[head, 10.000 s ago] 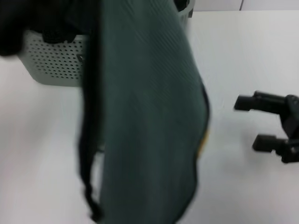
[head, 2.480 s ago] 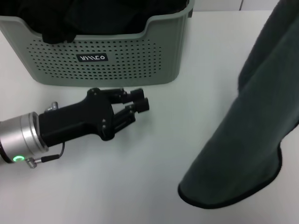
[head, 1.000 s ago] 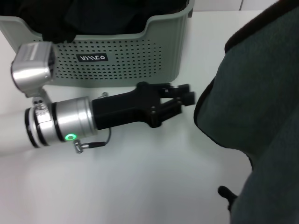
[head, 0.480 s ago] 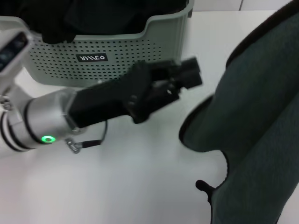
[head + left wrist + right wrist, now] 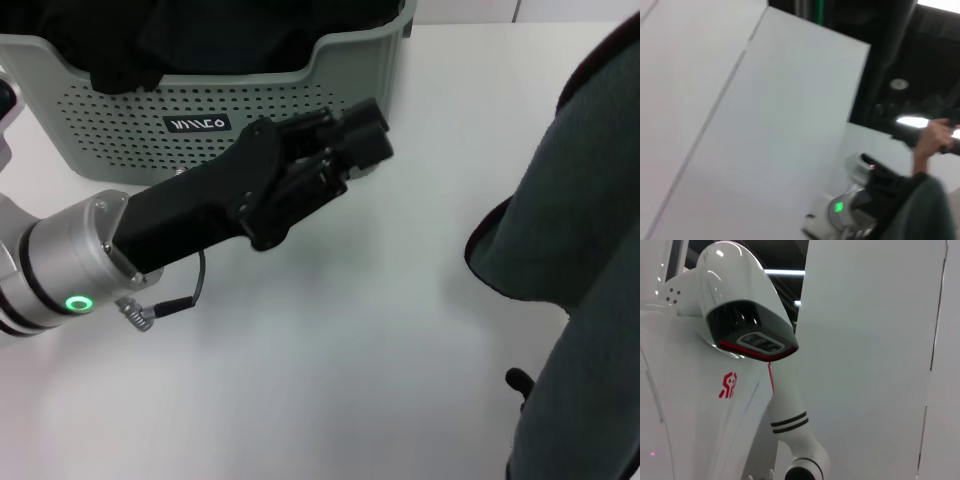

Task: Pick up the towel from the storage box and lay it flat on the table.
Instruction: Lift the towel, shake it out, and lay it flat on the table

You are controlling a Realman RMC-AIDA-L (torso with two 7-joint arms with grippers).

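Observation:
The dark grey-green towel (image 5: 590,250) with black edge trim hangs in the air at the right, above the white table (image 5: 330,380); its top runs out of the head view. My left gripper (image 5: 366,135) is partly open and empty, raised just in front of the right end of the sage-green storage box (image 5: 130,150), well left of the towel. In the left wrist view my right arm, with a green light, ends in a dark right gripper (image 5: 885,185) at the top of the hanging towel (image 5: 922,215), which it holds up.
A plain black cloth (image 5: 200,30) lies heaped in the storage box, which has a black label (image 5: 198,124) on its front. The white tabletop stretches open between my left arm and the towel. The right wrist view shows only my body and a wall.
My left gripper has drawn back from the towel's edge, left toward the basket. The towel's lower fold has swung to the right.

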